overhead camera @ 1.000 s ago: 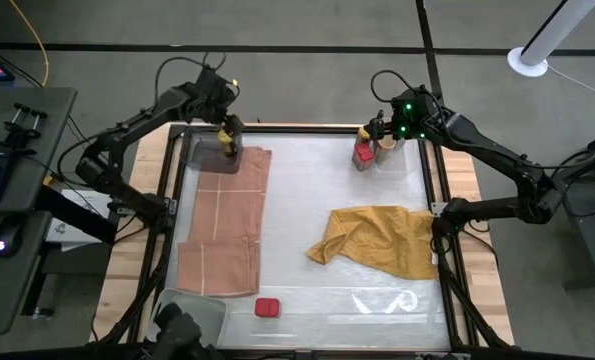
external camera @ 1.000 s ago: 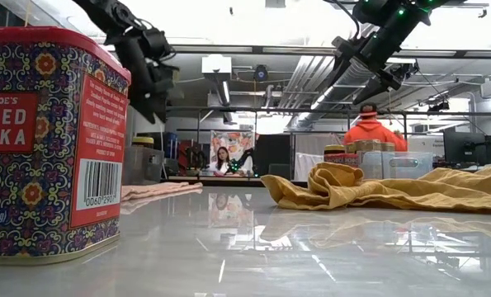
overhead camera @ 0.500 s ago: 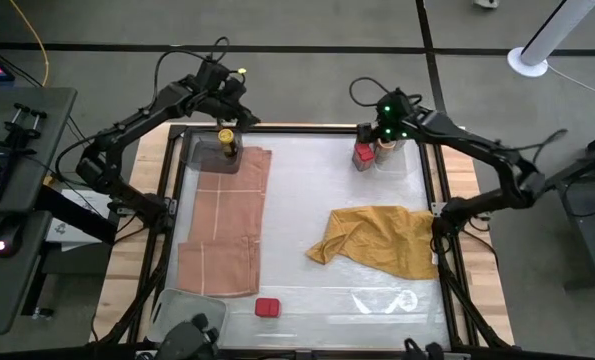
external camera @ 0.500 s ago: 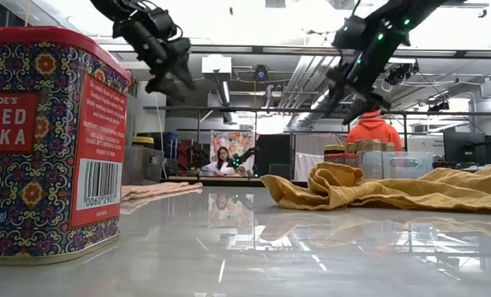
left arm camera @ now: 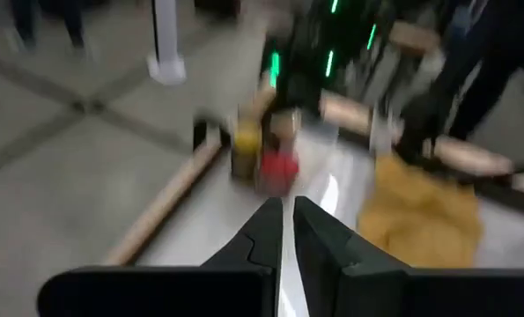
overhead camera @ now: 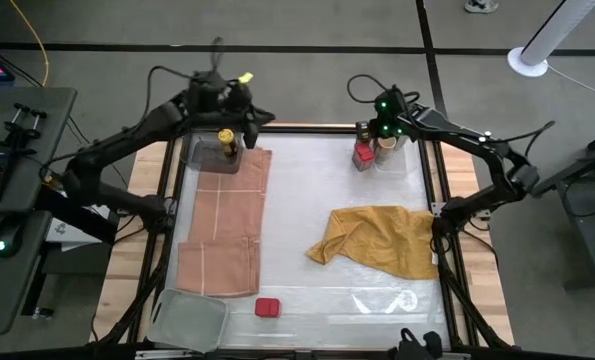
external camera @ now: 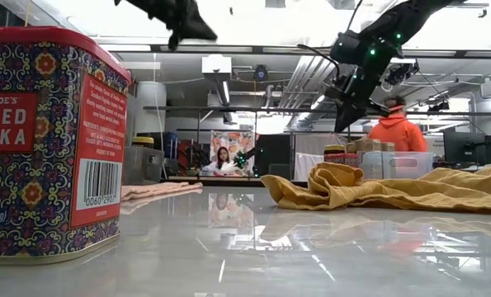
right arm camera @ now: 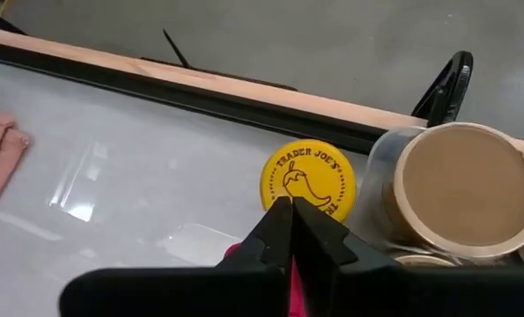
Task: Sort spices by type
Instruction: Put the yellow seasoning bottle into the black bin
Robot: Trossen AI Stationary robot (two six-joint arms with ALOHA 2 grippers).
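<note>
A yellow-capped jar [overhead camera: 224, 140] stands in a clear tray [overhead camera: 199, 160] at the far left corner. My left gripper [overhead camera: 257, 113] hangs shut high above and just right of it, holding nothing [left arm camera: 286, 216]. At the far right, a yellow-capped jar [right arm camera: 307, 179], a tan-topped jar [right arm camera: 460, 194] and a red tin [overhead camera: 362, 156] stand together. My right gripper [right arm camera: 291, 211] hovers shut over that group, above the yellow cap, empty. Another red tin [overhead camera: 267, 308] stands near the front edge, large in the low view [external camera: 51, 140].
A pink folded cloth [overhead camera: 227, 220] lies along the left side and a crumpled mustard-yellow cloth [overhead camera: 377, 240] at the right. A second clear tray [overhead camera: 189, 320] sits at the near left corner. People show in the room behind the table.
My left gripper has risen from the yellow-capped jar in the tray, swung a little toward the right and shut empty. My right gripper has come down and toward the table's left, over the far-right jars, and has shut empty. The jars have stayed put.
</note>
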